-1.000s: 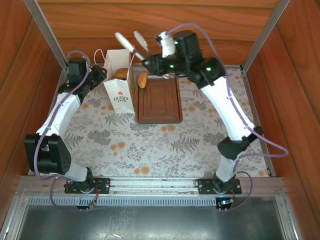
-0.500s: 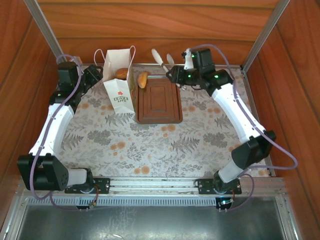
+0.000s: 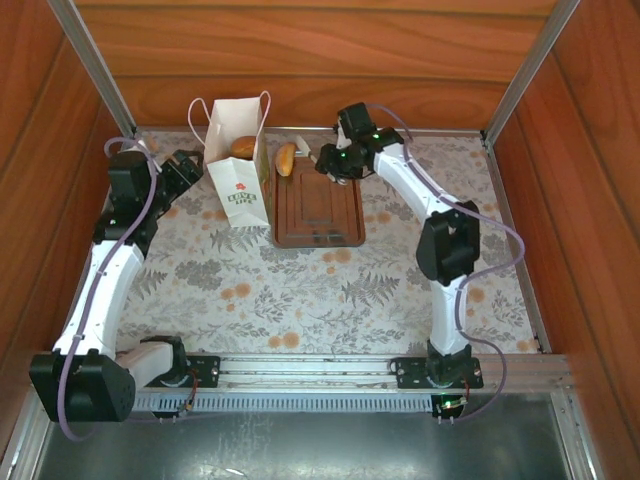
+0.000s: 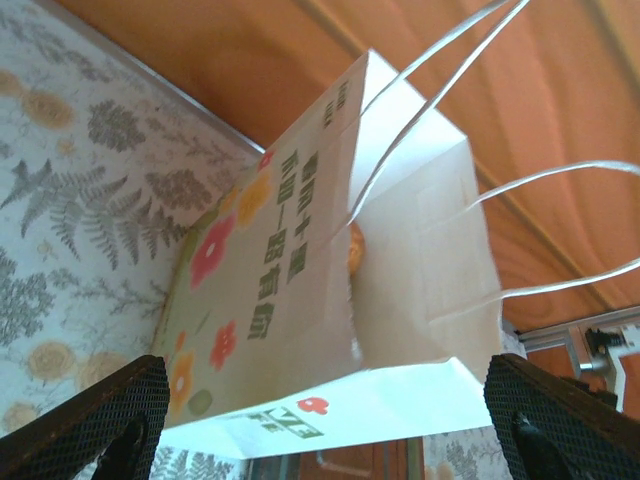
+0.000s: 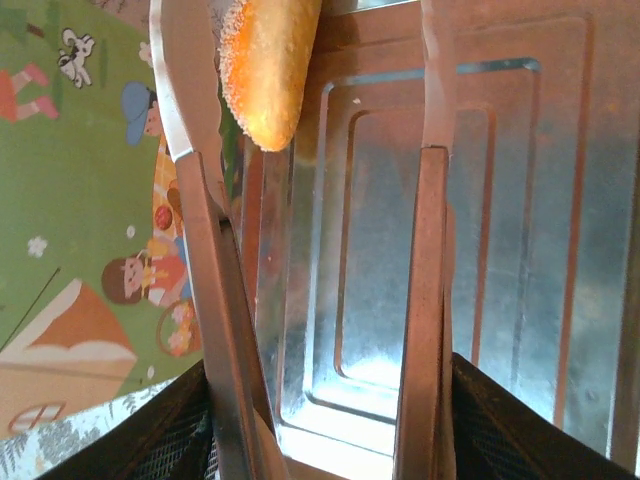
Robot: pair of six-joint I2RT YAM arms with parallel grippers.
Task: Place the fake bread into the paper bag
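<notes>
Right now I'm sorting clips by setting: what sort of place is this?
Probably a robot test booth dressed as a bakery: wood walls, floral tablecloth, and a tray, bread and paper bag.

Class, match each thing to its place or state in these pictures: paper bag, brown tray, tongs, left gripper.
Things:
1 paper bag
2 brown tray
3 tongs
4 left gripper

Places or states:
a open, beside the bag
b held by the right gripper
c upright, with a bun inside
d flat on the floral cloth

Pairs: 1-c; 2-d; 3-b; 4-a
</notes>
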